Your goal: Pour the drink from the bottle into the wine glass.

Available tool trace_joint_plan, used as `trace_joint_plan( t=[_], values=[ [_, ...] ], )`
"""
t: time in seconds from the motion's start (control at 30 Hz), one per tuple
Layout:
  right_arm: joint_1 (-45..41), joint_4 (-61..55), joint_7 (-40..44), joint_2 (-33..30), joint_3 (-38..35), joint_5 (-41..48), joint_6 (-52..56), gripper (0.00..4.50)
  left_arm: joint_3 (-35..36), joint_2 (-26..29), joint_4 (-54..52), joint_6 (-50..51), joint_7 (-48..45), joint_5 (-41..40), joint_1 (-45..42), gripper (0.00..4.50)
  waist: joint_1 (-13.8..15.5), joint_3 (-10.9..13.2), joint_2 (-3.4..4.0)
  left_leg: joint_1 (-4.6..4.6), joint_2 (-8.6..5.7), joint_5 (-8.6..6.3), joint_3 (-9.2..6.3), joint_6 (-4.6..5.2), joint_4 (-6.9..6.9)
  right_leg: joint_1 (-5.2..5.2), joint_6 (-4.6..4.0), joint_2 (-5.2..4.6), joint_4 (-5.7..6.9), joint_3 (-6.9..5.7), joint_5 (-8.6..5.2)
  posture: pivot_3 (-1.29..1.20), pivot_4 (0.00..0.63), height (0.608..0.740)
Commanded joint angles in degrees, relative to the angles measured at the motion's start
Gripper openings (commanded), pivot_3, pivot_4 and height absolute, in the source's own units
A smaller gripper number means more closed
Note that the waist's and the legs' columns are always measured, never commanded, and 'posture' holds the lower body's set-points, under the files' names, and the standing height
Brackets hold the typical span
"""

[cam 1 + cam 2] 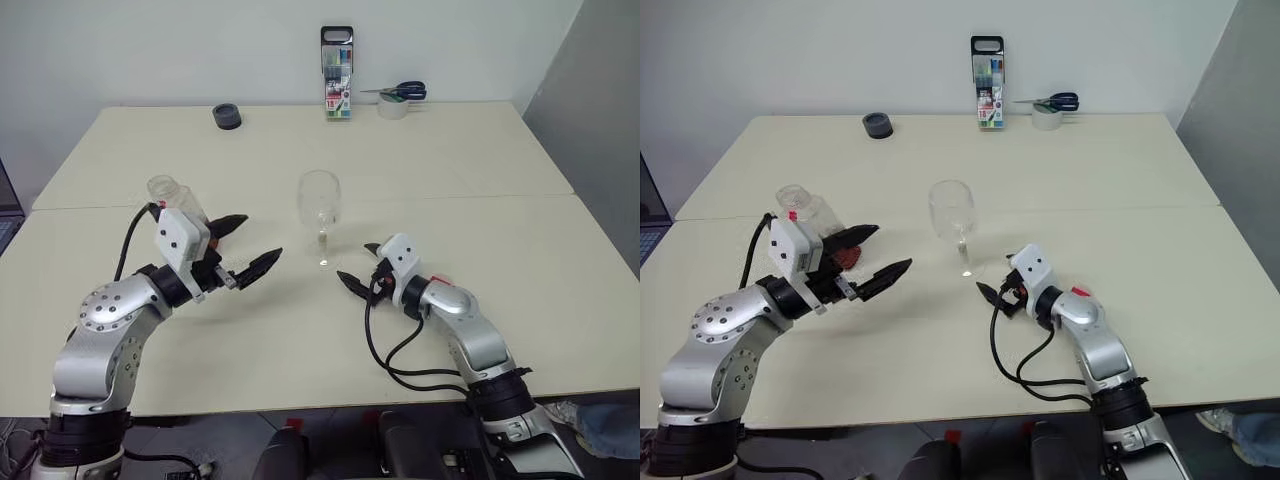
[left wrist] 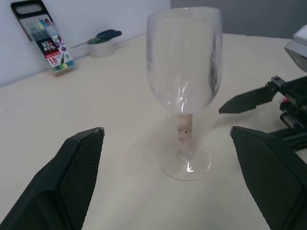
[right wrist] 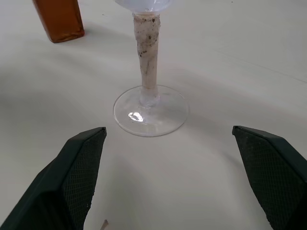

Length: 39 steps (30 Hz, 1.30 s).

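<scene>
The wine glass (image 1: 320,200) stands upright and holds no liquid, in the middle of the table, with its foot (image 3: 149,111) flat on the top. My left gripper (image 1: 250,245) hovers open just left of it, level and aimed at the bowl (image 2: 184,57). On the glass's right, low by the foot, my right gripper (image 1: 358,265) is open too, with nothing between its fingers (image 3: 79,167). The bottle (image 1: 165,190) stands behind my left wrist, which hides much of it. Its lower part (image 3: 60,19) shows the reddish-brown drink. Neither gripper touches anything.
At the table's far edge stand a pack of markers (image 1: 337,75), a tape roll (image 1: 393,107) with scissors on it, and a small black round object (image 1: 227,116). A seam (image 1: 480,197) crosses the table behind the glass. A grey panel (image 1: 600,110) rises on the right.
</scene>
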Motion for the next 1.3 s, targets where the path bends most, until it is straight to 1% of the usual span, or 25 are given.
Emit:
trace_joint_plan(
  t=[0.03,0.2,0.33,0.4,0.5,0.63,0.7,0.8,1.07,1.3],
  values=[
    [0.5,-3.9,2.1,-1.2,0.5,0.9,-1.5,4.48,2.1,-0.5,-2.4,0.1,1.9,-1.4,-1.5,4.50,0.0,0.0,0.00,0.00,0.00,0.00,0.00,0.00,0.00,0.00,0.00,0.00,0.00,0.00,0.00,0.00,0.150,0.740],
    [2.8,-10.4,7.9,-6.3,-0.2,4.3,-0.3,4.48,1.2,-0.8,-1.4,-1.4,4.1,2.0,1.4,4.50,0.1,0.0,0.00,-0.01,-0.02,0.00,0.00,0.00,0.00,0.01,0.00,-0.02,-0.03,0.01,0.00,0.00,0.150,0.740],
    [3.9,-17.1,11.3,-9.7,-2.3,10.2,4.0,4.48,1.8,-3.4,0.6,-3.9,7.2,4.8,5.8,4.50,0.1,0.0,0.00,0.00,0.01,0.00,0.00,0.01,-0.01,0.02,0.00,-0.02,-0.06,0.00,0.00,0.00,0.150,0.740],
    [4.3,-20.1,12.7,-11.4,-3.1,12.7,5.9,4.48,1.8,-4.7,2.2,-6.3,9.4,7.5,7.6,4.50,0.4,0.0,0.00,0.00,0.00,0.00,-0.03,0.01,0.00,0.04,0.00,-0.02,-0.07,-0.02,0.00,0.00,0.150,0.740],
    [4.8,-23.7,13.5,-13.4,-3.5,15.4,8.3,4.48,1.8,-6.7,3.7,-8.7,12.6,10.3,9.1,4.50,1.0,0.0,-0.03,-0.01,0.00,0.00,-0.03,0.01,0.01,0.05,0.00,-0.02,-0.11,-0.03,0.00,0.00,0.150,0.740],
    [4.6,-26.5,13.1,-14.5,-2.9,16.7,10.1,4.48,3.7,-10.0,5.0,-9.3,19.1,12.4,9.2,4.50,1.7,0.0,-0.06,-0.03,-0.01,-0.01,-0.05,0.01,0.06,0.09,0.01,-0.04,-0.14,-0.06,0.00,0.00,0.150,0.740],
    [4.3,-27.3,12.5,-14.5,-2.4,16.5,10.4,4.48,3.3,-10.2,5.0,-9.8,19.7,13.7,10.1,4.50,1.8,0.0,-0.06,-0.03,-0.02,-0.01,-0.04,0.01,0.06,0.09,0.01,-0.05,-0.15,-0.06,0.00,0.00,0.150,0.740],
    [4.0,-27.9,11.5,-14.1,-1.6,16.1,11.0,4.48,3.5,-11.2,4.7,-8.0,21.8,13.5,10.7,4.50,1.8,0.0,-0.07,-0.02,-0.01,0.00,-0.02,0.01,0.05,0.09,0.01,-0.05,-0.15,-0.04,0.00,0.00,0.150,0.740],
    [3.9,-28.2,10.6,-14.0,-0.8,16.1,11.1,4.48,5.6,-10.1,8.6,-5.4,23.5,12.6,6.6,4.50,2.1,0.0,-0.08,-0.03,-0.02,0.00,-0.05,0.00,0.06,0.09,0.01,-0.05,-0.15,-0.08,0.00,0.00,0.150,0.740],
    [2.9,-28.9,10.4,-13.4,-0.3,16.7,11.7,4.48,6.6,-6.7,13.8,-4.8,20.0,11.0,2.0,4.50,2.2,0.0,-0.08,-0.04,-0.02,0.01,-0.06,-0.01,0.06,0.09,0.01,-0.04,-0.15,-0.10,0.00,0.00,0.150,0.740]
  ],
)
